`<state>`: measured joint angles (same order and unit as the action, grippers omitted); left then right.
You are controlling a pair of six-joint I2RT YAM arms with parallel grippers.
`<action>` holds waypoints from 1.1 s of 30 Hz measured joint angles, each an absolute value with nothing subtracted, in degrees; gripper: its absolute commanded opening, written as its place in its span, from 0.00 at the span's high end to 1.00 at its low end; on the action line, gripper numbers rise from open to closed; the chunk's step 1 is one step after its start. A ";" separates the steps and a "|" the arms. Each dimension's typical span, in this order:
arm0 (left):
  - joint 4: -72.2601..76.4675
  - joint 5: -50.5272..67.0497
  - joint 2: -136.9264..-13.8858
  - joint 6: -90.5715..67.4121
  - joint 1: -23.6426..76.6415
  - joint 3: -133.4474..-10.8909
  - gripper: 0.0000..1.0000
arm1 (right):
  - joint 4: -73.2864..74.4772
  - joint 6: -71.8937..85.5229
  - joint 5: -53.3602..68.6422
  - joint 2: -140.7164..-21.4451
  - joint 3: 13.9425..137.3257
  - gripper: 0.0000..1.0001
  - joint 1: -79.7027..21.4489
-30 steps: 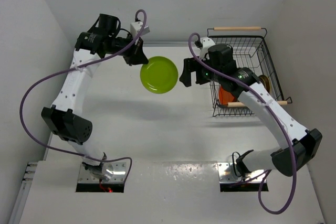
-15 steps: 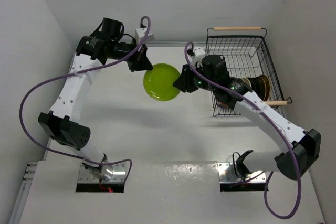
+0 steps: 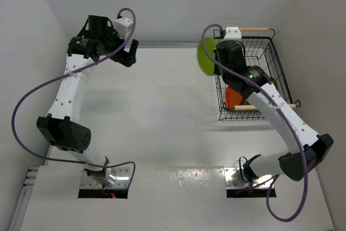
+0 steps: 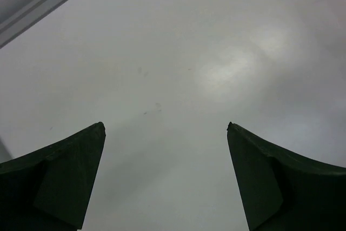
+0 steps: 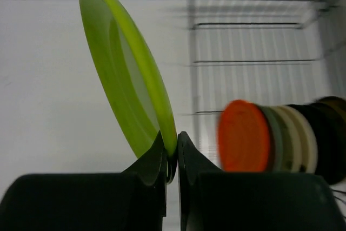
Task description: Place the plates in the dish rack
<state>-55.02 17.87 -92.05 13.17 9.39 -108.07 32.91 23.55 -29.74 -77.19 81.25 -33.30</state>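
Observation:
My right gripper is shut on the rim of the lime green plate, which stands on edge and leans left. From above, the green plate hangs just left of the dish rack, at its far-left corner. Inside the rack a row of plates stands on edge, the orange-red plate nearest, then cream and black ones behind it. My left gripper is open over bare table at the far left, with nothing between its fingers.
The black wire rack has two wooden rod handles, one at the far side and one at the near side. The back wall runs just beyond both grippers. White walls close in on the left and right.
The left gripper let go of the green plate and drew back to the left. The right gripper closed on the plate, turned it on edge and carried it right to the rack.

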 measured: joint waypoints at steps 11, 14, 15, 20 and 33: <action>-53.15 7.66 -92.05 9.87 0.51 -99.29 0.00 | 45.39 18.74 -44.10 -85.52 85.10 1.00 -17.47; -53.01 7.92 -92.03 9.78 -0.14 -98.87 0.00 | 46.04 18.74 -40.71 -87.77 82.87 1.00 -15.53; -52.97 8.16 -91.98 9.78 -0.40 -98.78 0.00 | 46.37 18.76 -39.72 -88.25 82.02 1.00 -15.31; -52.88 9.19 -91.83 9.78 -1.76 -98.30 0.00 | 46.57 18.98 -34.46 -91.61 77.76 1.00 -14.74; -52.58 10.07 -91.70 9.78 -2.63 -97.32 0.00 | 45.19 20.67 -33.08 -99.37 76.84 1.00 -15.84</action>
<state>-52.58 10.07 -91.70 9.78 -2.63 -97.32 45.19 20.67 -33.08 -99.37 76.84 -15.84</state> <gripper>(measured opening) 0.997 0.046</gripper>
